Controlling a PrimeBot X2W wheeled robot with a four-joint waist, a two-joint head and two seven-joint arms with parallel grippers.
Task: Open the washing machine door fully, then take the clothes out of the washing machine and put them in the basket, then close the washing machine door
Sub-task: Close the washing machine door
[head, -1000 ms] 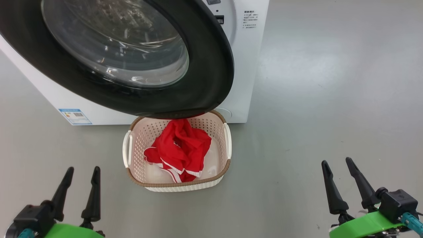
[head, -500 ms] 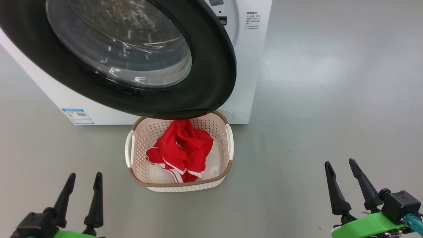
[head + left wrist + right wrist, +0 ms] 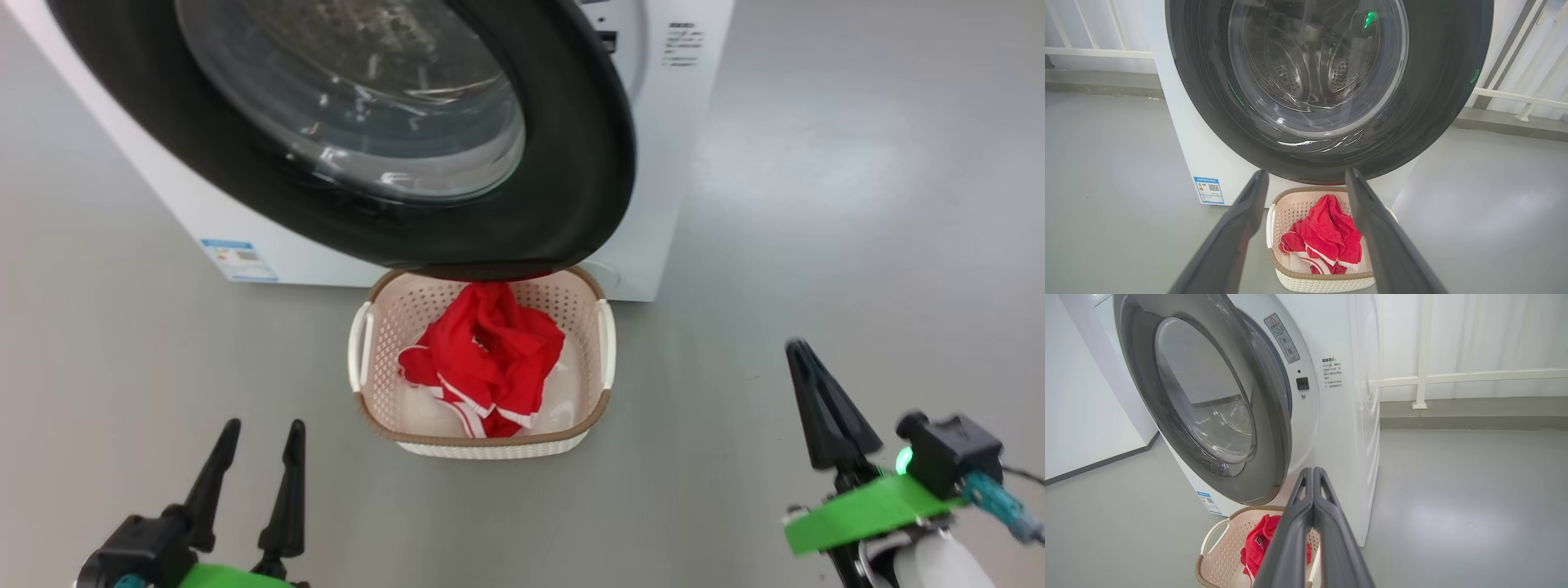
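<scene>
Viewed from the head camera, shows the clothes (image 3: 490,359) lying crumpled in the basket (image 3: 482,439), red with white trim, well inside the brown rim. Places the basket on the floor (image 3: 816,204) at the foot of the washing machine (image 3: 665,163), far end tucked beneath the lower rim of the washing machine door (image 3: 359,122). Presents that door standing ajar: hinged along the machine's left side, free edge swung out on the right, black outer face and glass bowl turned toward the robot, rim edge exposed in the right wrist view. Shows the left gripper (image 3: 265,429) above the near floor on the robot's left, fingers spread apart and empty, aimed straight at the glass in the left wrist view. Shows the right gripper (image 3: 804,367) above the near floor on the right, fingers pressed together, holding nothing. Leaves, by judgement, only the closing. Turns on one relation: free edge ahead of, above and to the left of the right gripper, apparently nearer to it than to the left one. Suggests a push on the outer face near that edge, toward the machine. Gives no sure reading of the clearance between door rim and basket.
</scene>
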